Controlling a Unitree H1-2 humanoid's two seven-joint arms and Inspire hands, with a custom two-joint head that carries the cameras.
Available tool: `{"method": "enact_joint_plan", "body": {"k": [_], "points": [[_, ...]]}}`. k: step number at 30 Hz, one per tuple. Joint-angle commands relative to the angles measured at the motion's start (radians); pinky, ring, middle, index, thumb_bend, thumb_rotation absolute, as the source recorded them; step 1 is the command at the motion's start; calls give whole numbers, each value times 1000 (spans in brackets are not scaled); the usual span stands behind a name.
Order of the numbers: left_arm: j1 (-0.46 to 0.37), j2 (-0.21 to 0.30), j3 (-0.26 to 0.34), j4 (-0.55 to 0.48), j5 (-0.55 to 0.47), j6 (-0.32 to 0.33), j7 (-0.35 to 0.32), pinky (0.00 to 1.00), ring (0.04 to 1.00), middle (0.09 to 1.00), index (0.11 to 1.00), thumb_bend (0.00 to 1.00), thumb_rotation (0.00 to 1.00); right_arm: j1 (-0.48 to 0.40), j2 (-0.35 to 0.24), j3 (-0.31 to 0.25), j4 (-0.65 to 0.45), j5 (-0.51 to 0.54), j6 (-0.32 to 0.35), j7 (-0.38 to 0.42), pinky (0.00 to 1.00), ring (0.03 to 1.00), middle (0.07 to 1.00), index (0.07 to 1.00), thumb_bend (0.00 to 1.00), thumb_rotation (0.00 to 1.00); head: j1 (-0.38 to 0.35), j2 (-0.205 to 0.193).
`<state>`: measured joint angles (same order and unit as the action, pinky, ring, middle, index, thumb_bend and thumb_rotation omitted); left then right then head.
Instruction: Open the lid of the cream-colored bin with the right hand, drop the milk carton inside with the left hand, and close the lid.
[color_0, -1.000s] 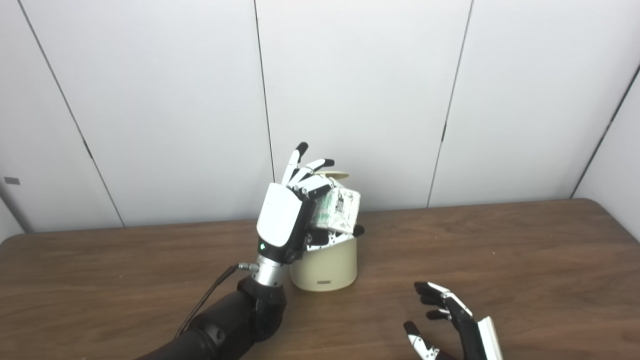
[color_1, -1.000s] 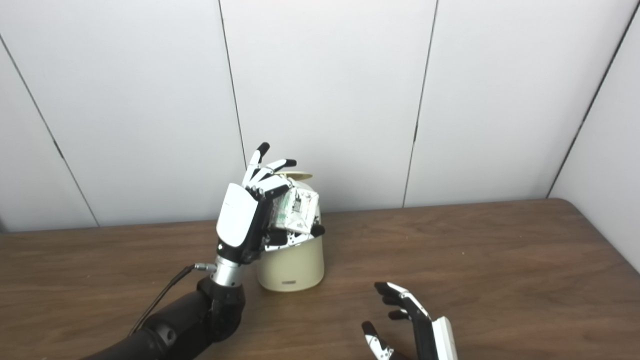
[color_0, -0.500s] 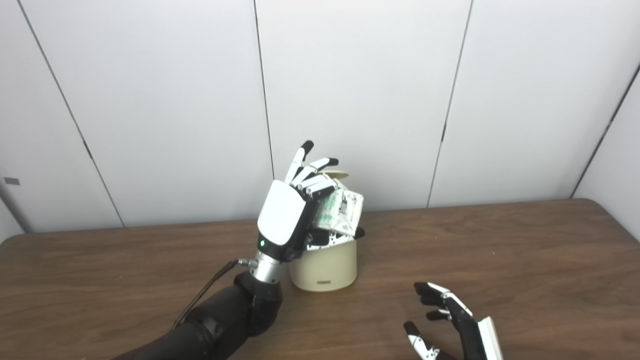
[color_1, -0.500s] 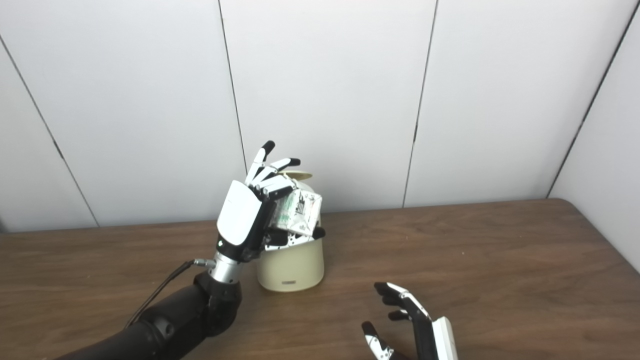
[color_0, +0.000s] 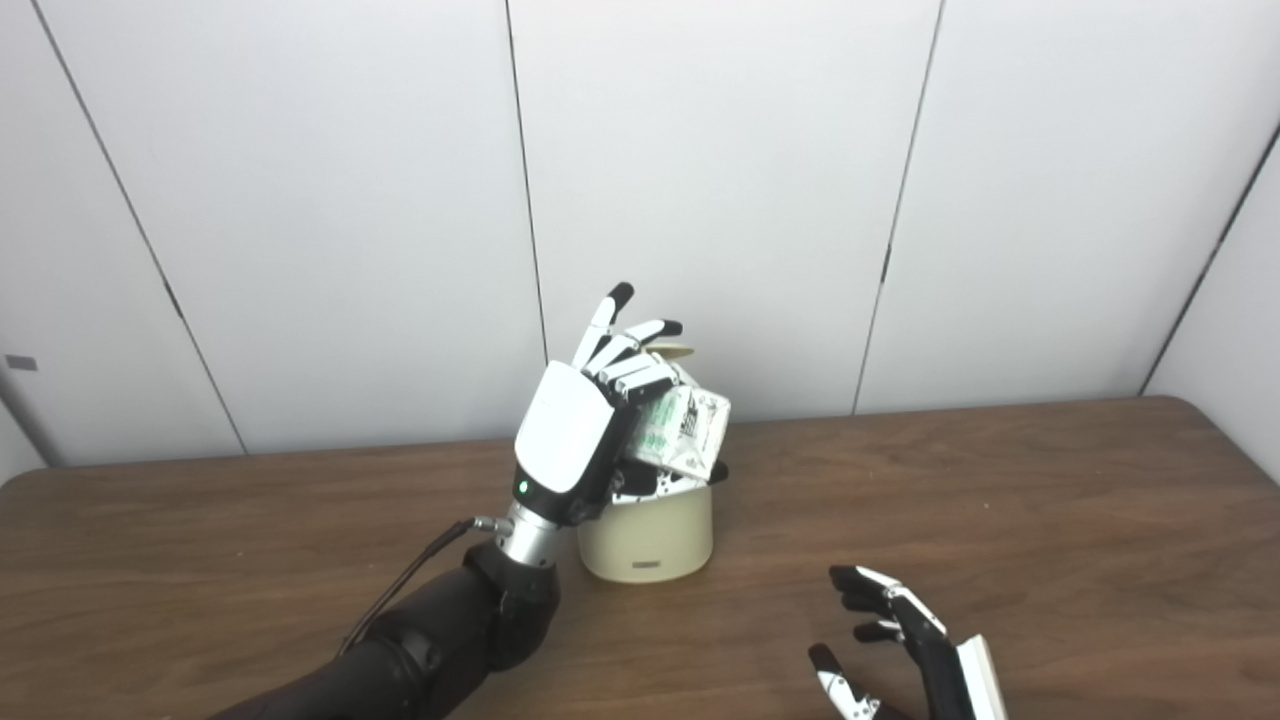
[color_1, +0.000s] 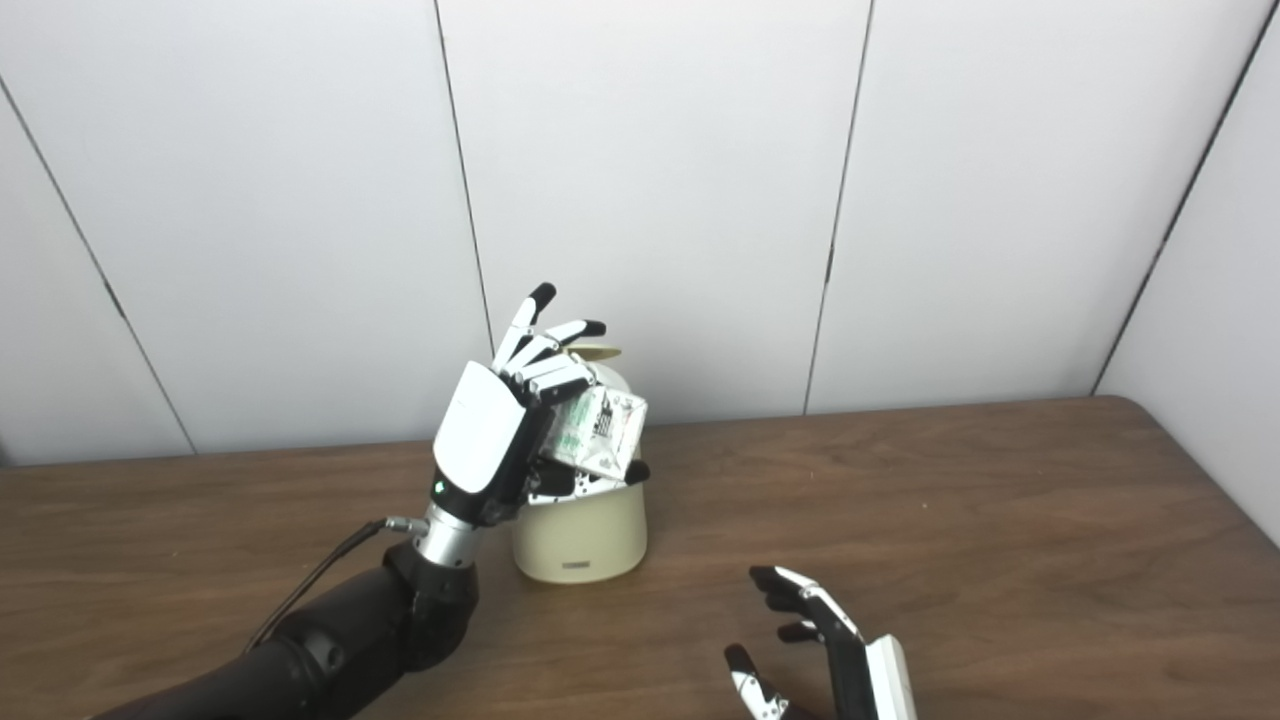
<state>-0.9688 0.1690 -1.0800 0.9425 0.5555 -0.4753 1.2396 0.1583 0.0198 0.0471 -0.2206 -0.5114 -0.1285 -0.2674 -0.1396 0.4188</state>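
**Milk carton over open bin, not yet dropped**

Left eye view: white-and-green printed milk carton (color_0: 683, 430) grasped by left hand (color_0: 585, 425), tilted just above round cream-colored plastic bin (color_0: 648, 530); hinged cream lid (color_0: 672, 349) up behind. Opening done; drop and closing left.

Right eye view: right hand (color_1: 815, 645) empty, fingers spread, low over brown wooden surface (color_1: 950, 520), well apart from bin. Nothing blocks.

Bare table (color_0: 1050, 500) right of bin (color_0: 650, 525)
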Motion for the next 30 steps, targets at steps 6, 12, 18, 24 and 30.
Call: {"method": "enact_joint_plan", "body": {"k": [6,12,18,24,30], "points": [[-53,30,20,2,-5,5,9,1000,765,473,487,525,0,-9,-2,-4,-14,6,-33,-13,600,718,737,718,153,14,4,0],[-59,40,19,3,-5,5,18,1000,761,465,495,525,0,-11,-5,-2,-13,-7,-27,-12,602,719,738,720,150,24,4,-3],[-68,49,28,12,11,5,25,1000,766,473,486,525,0,-17,-7,-2,1,-5,-43,-20,601,719,737,715,148,44,4,-3],[-74,60,50,8,22,5,28,1000,763,485,474,526,0,-20,-11,-4,8,-2,-49,-23,594,715,736,714,149,49,8,-4],[-79,73,64,-2,27,5,27,1000,772,485,474,526,0,-19,-13,-3,3,-6,-38,-17,601,721,741,718,144,60,12,-2]]}}
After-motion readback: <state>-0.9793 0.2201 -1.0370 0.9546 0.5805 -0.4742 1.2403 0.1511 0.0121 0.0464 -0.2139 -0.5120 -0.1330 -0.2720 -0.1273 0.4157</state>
